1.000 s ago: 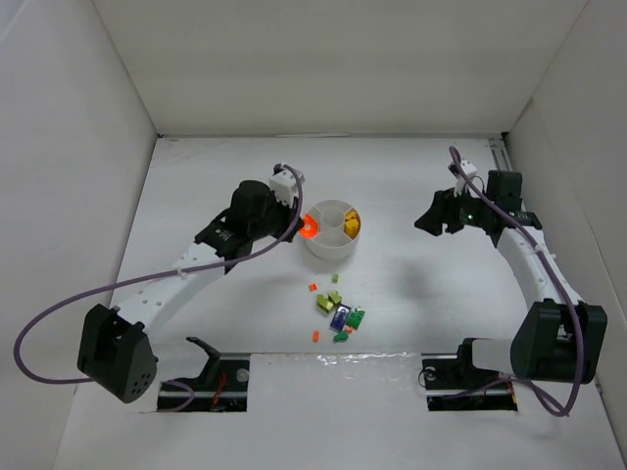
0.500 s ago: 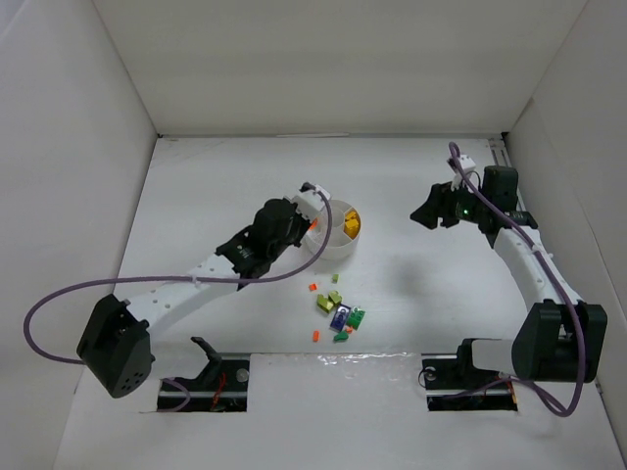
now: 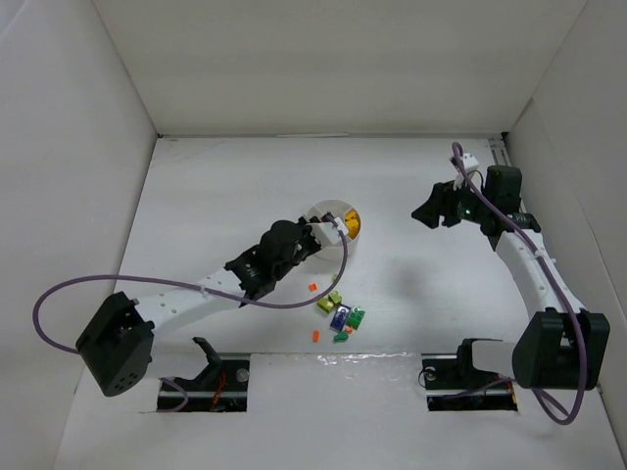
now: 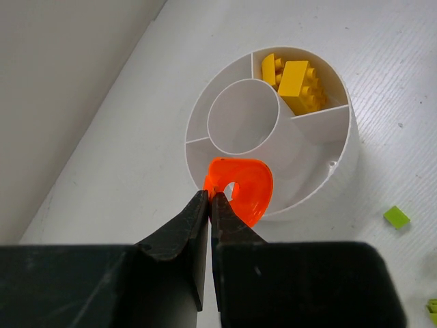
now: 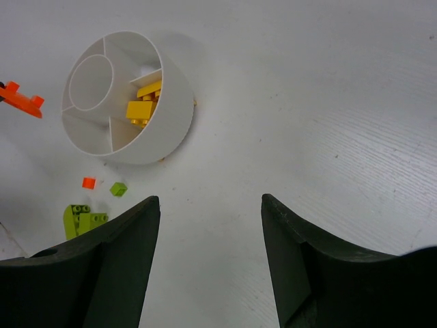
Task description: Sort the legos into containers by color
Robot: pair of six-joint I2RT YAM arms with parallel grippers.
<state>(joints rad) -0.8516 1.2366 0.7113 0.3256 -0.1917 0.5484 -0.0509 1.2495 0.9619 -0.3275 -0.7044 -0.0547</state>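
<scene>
- Presently, left hand (image 4: pixel 210 199): fingers pressed together, clamped on the edge of the orange piece. Its arm stretches from the near left corner across the desk to the dish.
- Orange piece (image 4: pixel 240 188): flat, rounded, with a hole through it. It is held at the dish's rim on the side nearest the left hand. In the right wrist view it shows just beside the dish wall. Whether it sits over a compartment or just outside the rim cannot be told.
- Dish (image 4: pixel 339 147): round, white, shallow, standing upright near the middle of the desk. It has a round centre cup ringed by wedge compartments.
- Yellow legos (image 4: pixel 297 78): several bricks lying together in one wedge compartment, on the side of the dish away from the left hand.
- Loose legos (image 3: pixel 341 313): a small cluster on the desk, near the dish on the side towards the arm bases and apart from its wall. The colours are orange, lime, blue and green.
- Single lime brick (image 4: pixel 397 216): on the desk near the dish wall, not touching it.
- Right hand (image 5: pixel 207 205): fingers spread wide, with bare desk showing between them. It hangs above the desk, well to the right of the dish and facing it.
- Desk (image 3: pixel 216 186): white, enclosed by white panels on three sides.
</scene>
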